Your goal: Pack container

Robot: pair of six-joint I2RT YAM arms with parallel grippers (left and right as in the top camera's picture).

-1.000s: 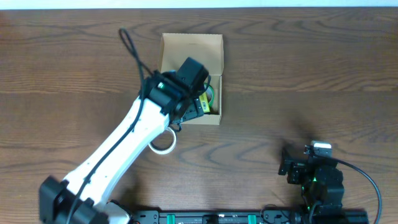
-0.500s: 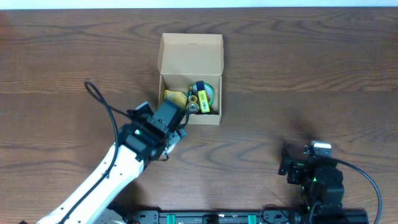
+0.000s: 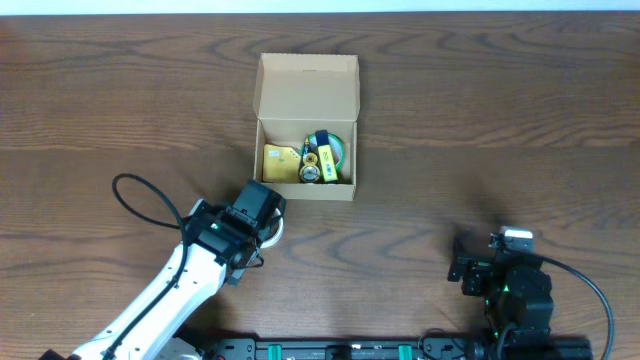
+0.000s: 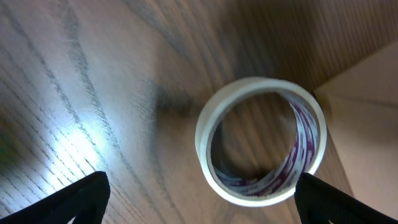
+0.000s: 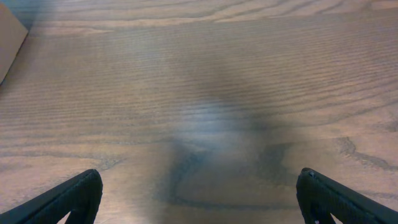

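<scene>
The tan cardboard container [image 3: 345,160] stands open at the back middle, its flap lid [image 3: 308,88] folded back. Inside lie a yellow pad [image 3: 281,161], a green and blue roll [image 3: 330,148] and a small yellow item [image 3: 326,168]. My left gripper [image 3: 260,205] is open and empty, in front of the container and above a white tape roll [image 3: 274,227]. In the left wrist view the tape roll [image 4: 261,140] lies flat on the table just ahead of the spread fingers [image 4: 199,202], beside the container's corner [image 4: 373,93]. My right gripper [image 3: 463,268] is open and empty at the front right.
The wooden table [image 3: 500,120] surrounds everything. A black cable loop [image 3: 140,195] trails from the left arm at the front left. In the right wrist view [image 5: 199,199] only bare wood and the container's corner [image 5: 9,37] at top left show.
My left arm has pulled back out of the container toward the front left, uncovering its contents, and now hovers over the tape roll. The right arm has not moved.
</scene>
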